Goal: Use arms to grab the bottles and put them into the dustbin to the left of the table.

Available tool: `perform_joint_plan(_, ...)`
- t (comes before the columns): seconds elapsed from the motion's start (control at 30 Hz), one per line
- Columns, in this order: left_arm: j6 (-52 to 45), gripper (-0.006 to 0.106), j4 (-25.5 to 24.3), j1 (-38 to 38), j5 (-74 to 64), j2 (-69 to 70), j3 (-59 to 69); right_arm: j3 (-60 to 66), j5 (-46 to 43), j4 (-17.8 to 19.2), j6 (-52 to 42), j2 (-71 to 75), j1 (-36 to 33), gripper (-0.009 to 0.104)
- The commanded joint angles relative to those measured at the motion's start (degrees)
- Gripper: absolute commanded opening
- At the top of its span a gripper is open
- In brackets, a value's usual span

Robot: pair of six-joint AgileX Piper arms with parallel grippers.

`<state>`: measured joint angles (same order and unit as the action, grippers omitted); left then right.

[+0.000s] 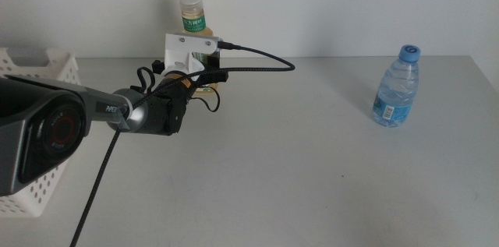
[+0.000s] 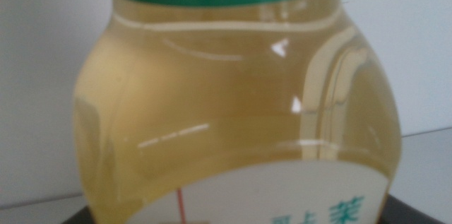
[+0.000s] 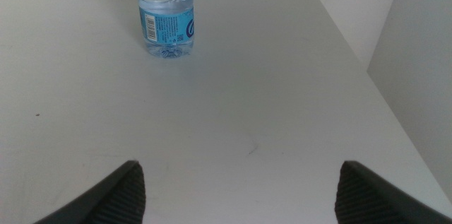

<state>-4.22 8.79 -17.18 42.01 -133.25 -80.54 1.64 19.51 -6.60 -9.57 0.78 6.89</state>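
Grasp step: left gripper (image 1: pixel 209 75) at yellow bottle (image 1: pixel 192 15), far-left table (image 1: pixel 296 169); grip closed on it. Next: lift, carry to dustbin (image 1: pixel 39 68). Water bottle (image 1: pixel 397 87) untouched, far right. Right gripper (image 3: pixel 240 189) spread wide, waiting.

Middle view taken from above, aimed forward and down across table (image 1: pixel 312 161); white wall seen behind, dustbin (image 1: pixel 35 72) at left edge. Left wrist view held very close to yellow bottle (image 2: pixel 233 111), frame almost filled by it; same bottle (image 1: pixel 192 15) seen far back in middle view, mostly hidden behind left arm (image 1: pixel 148 111). Right wrist view set low over table, aimed along it toward water bottle (image 3: pixel 165 13); same bottle (image 1: pixel 396 86) shared with middle view at right.
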Motion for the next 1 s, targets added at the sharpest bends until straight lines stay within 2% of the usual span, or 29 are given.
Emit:
perform_joint_plan(0.0,0.01,0.029,-0.06,-0.41,7.09,4.63,-0.68,-0.52,-4.08,0.13,-0.47,1.25,-0.07,0.094)
perform_joint_plan(0.1,0.07,0.000,-0.12,-0.41,6.86,7.16,1.56,-0.52,-4.08,0.13,-0.47,1.25,-0.07,0.094)
perform_joint_plan(0.13,0.07,-0.002,-0.16,-0.48,6.86,8.17,2.87,-0.52,-4.08,0.13,-0.47,1.25,-0.07,0.094)
perform_joint_plan(0.3,0.07,-0.002,-0.75,-0.48,6.32,16.10,11.13,-0.52,-4.08,0.13,-0.47,1.25,-0.07,0.094)
perform_joint_plan(0.43,0.18,-0.002,-4.60,-0.48,1.06,25.74,18.67,-0.52,-4.08,0.13,-0.47,1.25,-0.07,0.094)
perform_joint_plan(0.73,3.28,-0.002,-4.95,-0.41,-37.08,47.87,21.05,-0.52,-4.08,0.13,-0.47,1.25,-0.07,0.094)
perform_joint_plan(0.97,3.34,-0.002,-3.55,2.86,-66.22,56.59,13.96,-0.52,-4.08,0.13,-0.47,1.25,-0.07,0.094)
